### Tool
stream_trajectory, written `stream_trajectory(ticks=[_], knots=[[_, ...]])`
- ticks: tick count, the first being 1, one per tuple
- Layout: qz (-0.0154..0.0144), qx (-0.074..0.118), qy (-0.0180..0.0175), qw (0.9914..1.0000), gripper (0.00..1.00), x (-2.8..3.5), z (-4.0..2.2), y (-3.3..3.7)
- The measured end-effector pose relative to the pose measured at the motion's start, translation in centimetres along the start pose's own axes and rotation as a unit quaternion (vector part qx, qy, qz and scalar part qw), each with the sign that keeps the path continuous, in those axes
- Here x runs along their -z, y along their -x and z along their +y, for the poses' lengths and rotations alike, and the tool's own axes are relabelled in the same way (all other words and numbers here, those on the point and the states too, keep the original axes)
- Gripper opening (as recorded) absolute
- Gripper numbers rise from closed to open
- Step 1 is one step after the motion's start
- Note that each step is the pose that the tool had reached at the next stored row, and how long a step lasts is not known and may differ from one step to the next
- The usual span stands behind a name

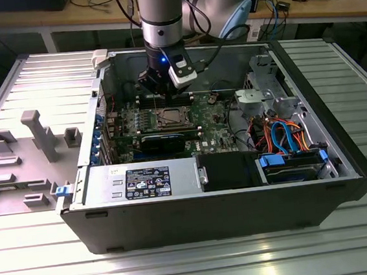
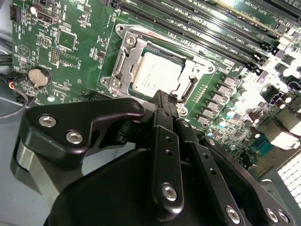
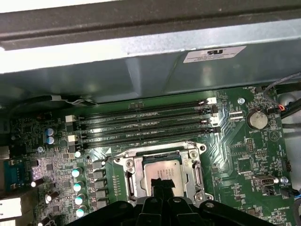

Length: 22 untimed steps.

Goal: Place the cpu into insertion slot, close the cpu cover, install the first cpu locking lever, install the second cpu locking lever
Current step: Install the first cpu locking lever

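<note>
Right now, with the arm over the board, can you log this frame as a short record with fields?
cpu: seated in the slot, silver top up
cover: down flat, framing the cpu
claw: shut, nothing in it, tip low over the cpu's edge; contact cannot be told
setting: open computer case, arm reaching in from above

Dull metal cpu, glossy green board
</note>
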<state>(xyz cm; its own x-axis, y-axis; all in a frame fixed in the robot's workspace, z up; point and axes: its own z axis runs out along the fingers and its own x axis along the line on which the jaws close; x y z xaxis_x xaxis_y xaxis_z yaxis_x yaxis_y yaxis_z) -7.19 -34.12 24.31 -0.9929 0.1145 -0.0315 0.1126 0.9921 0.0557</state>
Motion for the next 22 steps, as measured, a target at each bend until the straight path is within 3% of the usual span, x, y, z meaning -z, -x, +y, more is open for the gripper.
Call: stream_trajectory(ticks=[2, 4, 5, 6, 9, 17, 22], knots=[[0.0007, 0.014, -0.0008, 0.9999, 0.11, 0.01, 0.0, -0.01], [0.0012, 0.033, -0.0066, 0.99943, 0.11, 0.01, 0.0, 0.0], [0.0011, 0.039, -0.0101, 0.99919, 0.11, 0.0, 0.0, -0.01], [0.001, 0.055, -0.0205, 0.99827, 0.11, 0.01, -0.01, -0.04], [0.0017, 0.074, -0.0182, 0.99706, 0.11, -0.01, -0.03, -0.24], [0.0017, 0.074, -0.0182, 0.99706, 0.11, 0.08, -0.31, -2.74], [0.0017, 0.075, -0.0182, 0.99704, 0.11, 0.62, -0.42, -3.99]])
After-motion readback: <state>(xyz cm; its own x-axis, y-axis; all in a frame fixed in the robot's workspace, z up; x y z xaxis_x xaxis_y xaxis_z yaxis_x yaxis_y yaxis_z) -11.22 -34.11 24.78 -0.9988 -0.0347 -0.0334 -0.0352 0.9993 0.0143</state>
